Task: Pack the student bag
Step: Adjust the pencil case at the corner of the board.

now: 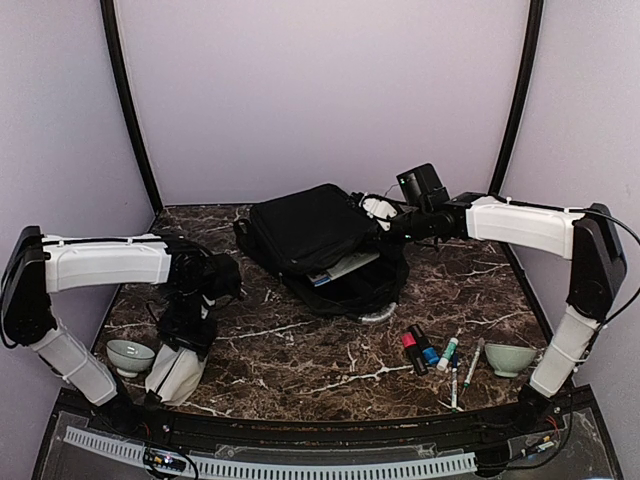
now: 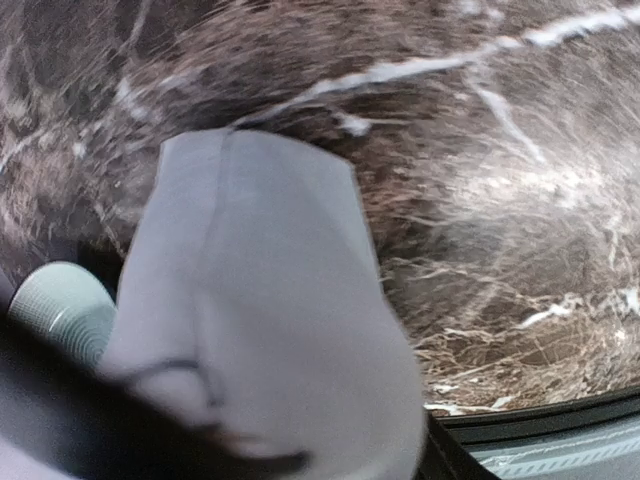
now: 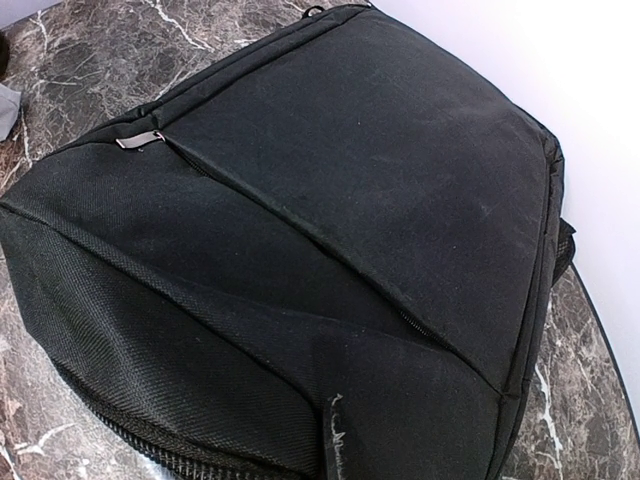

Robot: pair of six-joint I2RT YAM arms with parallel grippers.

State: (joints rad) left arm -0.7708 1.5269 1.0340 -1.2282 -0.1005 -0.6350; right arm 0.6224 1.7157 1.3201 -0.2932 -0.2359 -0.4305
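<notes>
at back centre the student bag (image 1: 300,230) lies unzipped, mouth toward the arms, ready for loading. left gripper (image 1: 187,342) seems clamped on white-grey pouch (image 1: 178,372); right gripper (image 1: 385,215) at its flap, opening cannot be told.

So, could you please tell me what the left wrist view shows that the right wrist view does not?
Only the left wrist view shows the white-grey pouch up close, with a pale green bowl beside it and the table's front edge. Only the right wrist view shows the student bag, its black fabric filling most of the frame, with a metal zipper pull and the pale wall behind it. Both views share the dark marble tabletop.
</notes>
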